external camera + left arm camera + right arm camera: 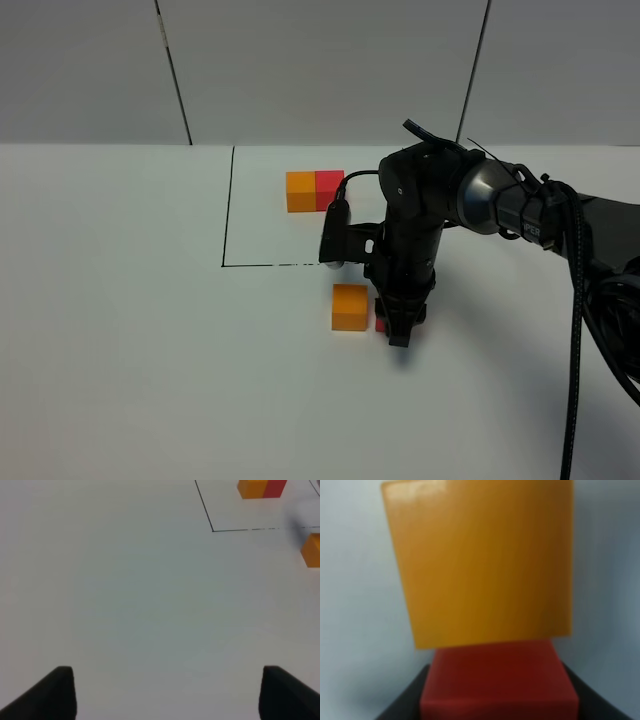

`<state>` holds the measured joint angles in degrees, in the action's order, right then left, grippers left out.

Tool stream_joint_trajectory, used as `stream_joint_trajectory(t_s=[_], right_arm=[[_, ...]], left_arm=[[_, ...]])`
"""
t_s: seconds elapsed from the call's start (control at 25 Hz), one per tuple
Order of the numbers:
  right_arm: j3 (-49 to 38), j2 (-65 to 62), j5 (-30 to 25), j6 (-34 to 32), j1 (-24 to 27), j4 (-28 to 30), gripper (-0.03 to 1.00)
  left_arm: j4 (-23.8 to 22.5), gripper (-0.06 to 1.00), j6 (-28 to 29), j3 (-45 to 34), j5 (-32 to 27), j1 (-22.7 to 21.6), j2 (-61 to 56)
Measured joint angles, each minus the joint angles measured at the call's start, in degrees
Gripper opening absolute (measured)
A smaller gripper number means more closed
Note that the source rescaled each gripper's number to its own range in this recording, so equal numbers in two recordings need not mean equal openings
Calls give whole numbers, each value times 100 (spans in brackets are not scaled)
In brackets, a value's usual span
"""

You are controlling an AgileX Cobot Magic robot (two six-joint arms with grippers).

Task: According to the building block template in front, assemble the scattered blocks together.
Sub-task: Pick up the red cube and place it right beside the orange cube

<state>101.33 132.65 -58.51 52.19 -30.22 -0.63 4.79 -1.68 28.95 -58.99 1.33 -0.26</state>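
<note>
Red cube point(381, 322) sits clamped between the jaws of the right gripper point(398, 328), down on the white table point(120, 330) — mostly hidden behind the fingers in the high view. The orange cube point(350, 307) stands just beside it at its 9 o'clock; whether the two touch is unclear. The template point(315, 190) lies at 11 o'clock from the orange cube, inside the drawn black line point(228, 210). The left gripper point(167, 695) hangs over the table — jaws spread wide.
</note>
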Motion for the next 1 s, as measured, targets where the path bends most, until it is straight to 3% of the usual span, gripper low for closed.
stream_joint_trajectory(t_s=[1.0], right_arm=[[-11, 63, 118, 16, -44, -69, 0]], left_arm=[[0, 64, 0, 0, 0, 0, 0]])
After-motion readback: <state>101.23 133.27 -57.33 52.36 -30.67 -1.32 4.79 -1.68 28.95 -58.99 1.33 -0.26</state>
